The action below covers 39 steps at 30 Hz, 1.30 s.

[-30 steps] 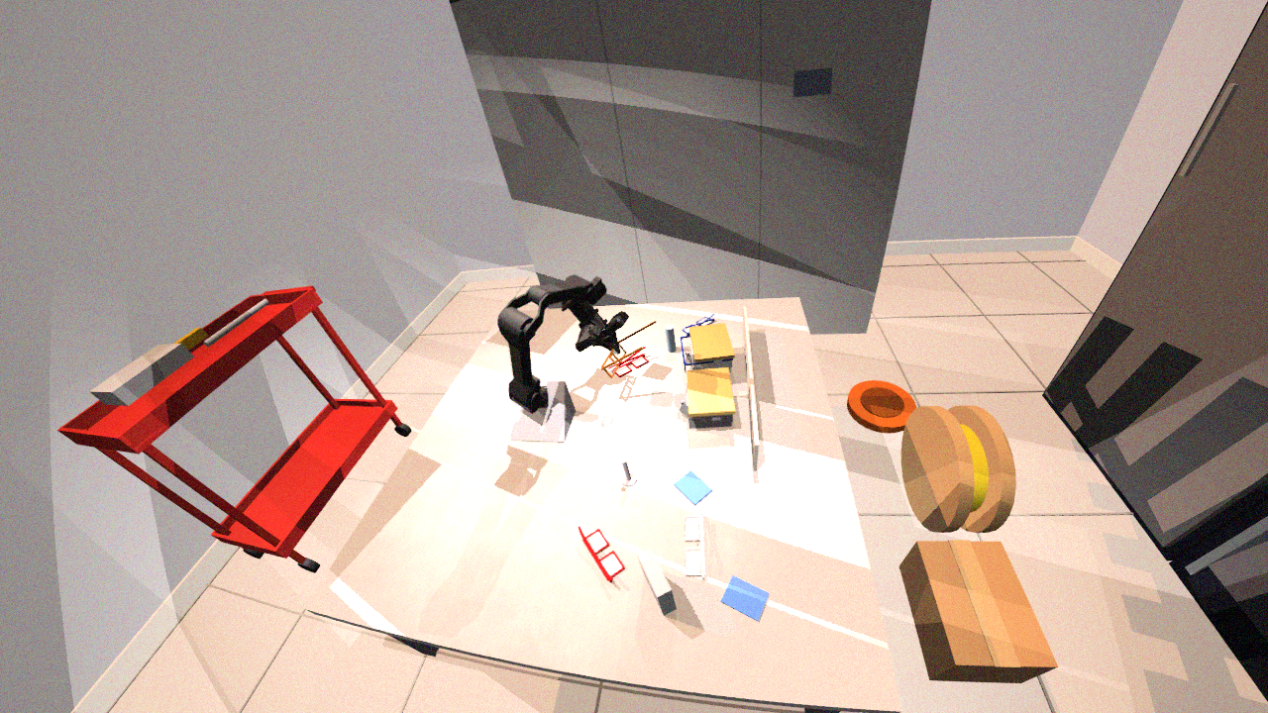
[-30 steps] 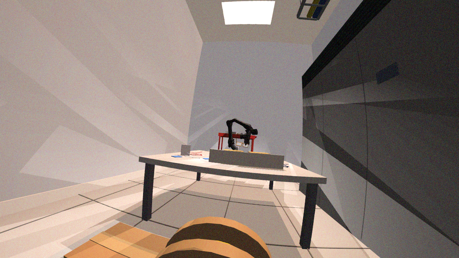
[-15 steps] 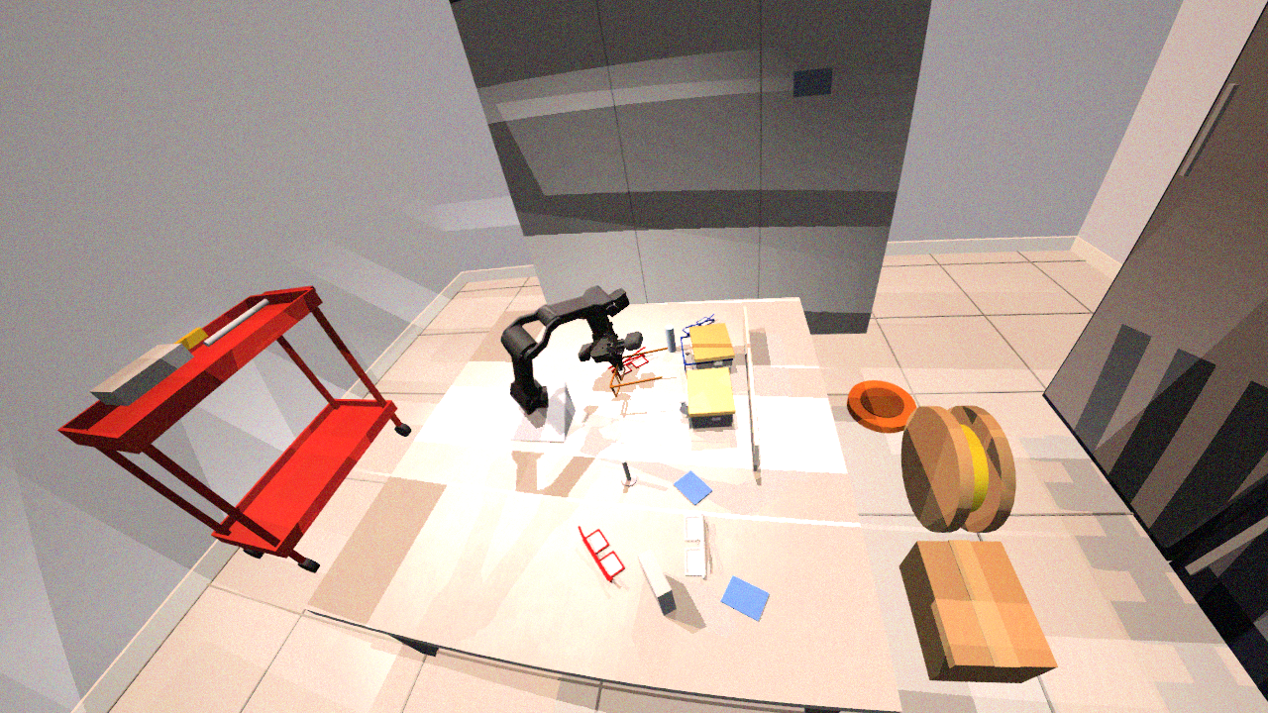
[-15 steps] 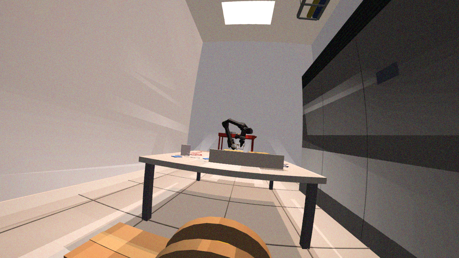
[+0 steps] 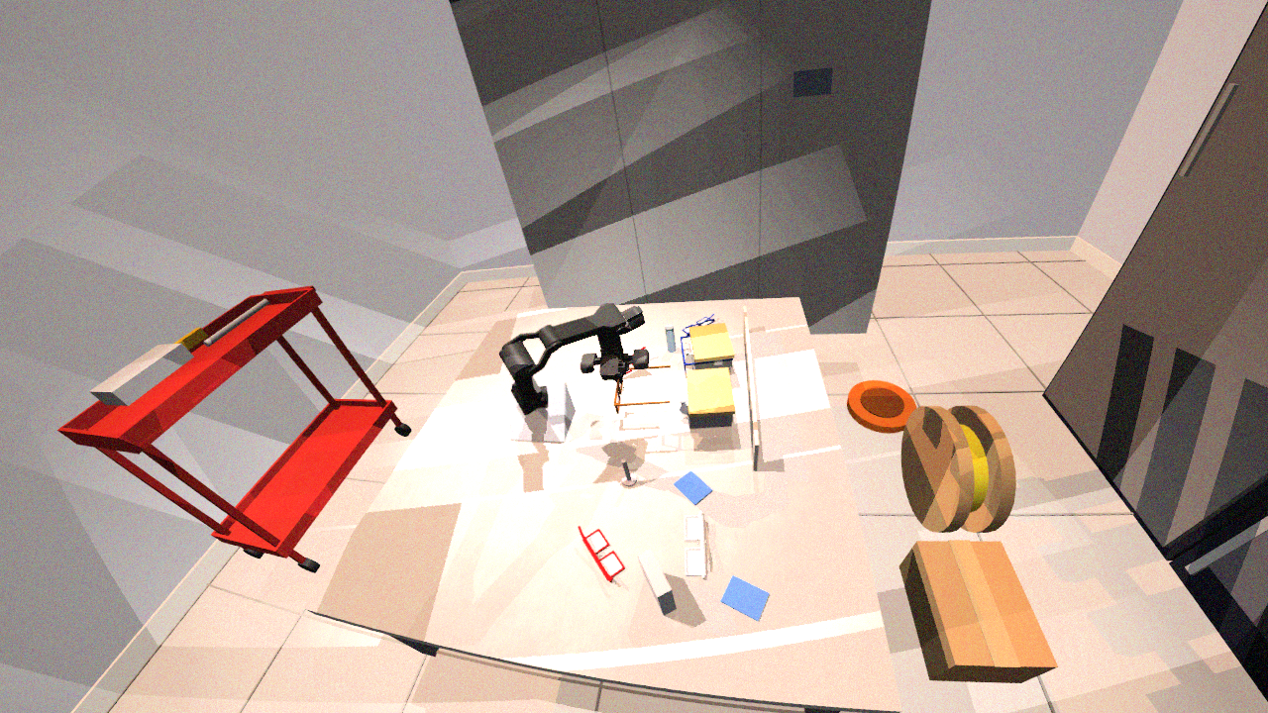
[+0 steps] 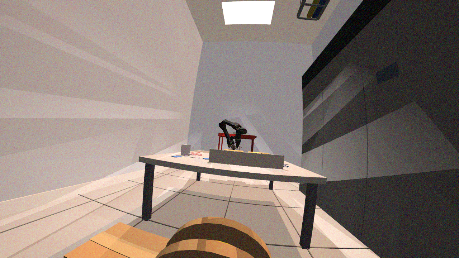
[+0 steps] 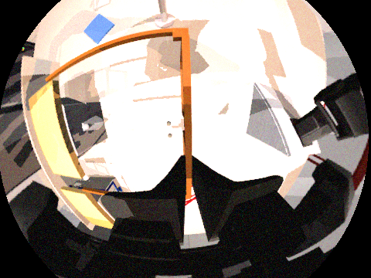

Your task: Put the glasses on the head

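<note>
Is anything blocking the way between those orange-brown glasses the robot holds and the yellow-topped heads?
Nothing visible does. The gripper is shut on the glasses, whose side arms already point across open space at the nearer yellow-topped head. Which head has the green tag isn't visible.

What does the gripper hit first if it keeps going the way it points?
Likely the table: the gripper, shut on the glasses, points roughly down, beside the heads. Depth is unclear.

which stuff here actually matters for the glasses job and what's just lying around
Job: end effector, shut on the tortoiseshell glasses; nearer display head; farther display head (green tag not discernible).
Lying about: red glasses; blue glasses; blue squares; red cart; orange dish; cable spool; cardboard box.
</note>
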{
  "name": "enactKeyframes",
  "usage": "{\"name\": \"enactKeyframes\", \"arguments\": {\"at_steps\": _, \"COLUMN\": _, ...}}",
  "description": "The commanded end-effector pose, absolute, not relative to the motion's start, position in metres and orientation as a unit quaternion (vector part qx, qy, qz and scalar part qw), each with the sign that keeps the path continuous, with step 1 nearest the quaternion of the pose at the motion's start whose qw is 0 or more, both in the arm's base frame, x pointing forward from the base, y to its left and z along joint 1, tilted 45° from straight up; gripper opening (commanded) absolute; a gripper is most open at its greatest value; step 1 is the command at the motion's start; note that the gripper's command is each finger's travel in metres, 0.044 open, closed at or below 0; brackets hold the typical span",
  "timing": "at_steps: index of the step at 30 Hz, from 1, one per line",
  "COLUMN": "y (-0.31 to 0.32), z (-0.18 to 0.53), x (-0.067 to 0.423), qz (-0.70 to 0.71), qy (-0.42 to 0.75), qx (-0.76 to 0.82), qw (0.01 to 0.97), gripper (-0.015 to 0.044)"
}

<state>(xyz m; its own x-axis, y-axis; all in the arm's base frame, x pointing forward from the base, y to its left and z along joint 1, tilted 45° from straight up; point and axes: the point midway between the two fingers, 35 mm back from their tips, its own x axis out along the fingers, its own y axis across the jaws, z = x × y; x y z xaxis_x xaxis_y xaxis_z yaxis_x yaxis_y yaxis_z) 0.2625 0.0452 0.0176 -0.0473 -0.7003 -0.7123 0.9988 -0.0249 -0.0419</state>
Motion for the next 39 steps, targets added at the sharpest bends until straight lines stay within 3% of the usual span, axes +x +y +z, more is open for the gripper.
{"name": "enactKeyframes", "arguments": {"at_steps": 1, "y": 0.042, "z": 0.015, "x": 0.262, "qz": -0.663, "qy": 0.292, "qx": 0.266, "qw": 0.636, "gripper": 0.0}}
{"name": "enactKeyframes", "arguments": {"at_steps": 39, "y": 0.017, "z": -0.01, "x": 0.262, "qz": -0.665, "qy": 0.282, "qx": 0.258, "qw": 0.642, "gripper": 0.0}}
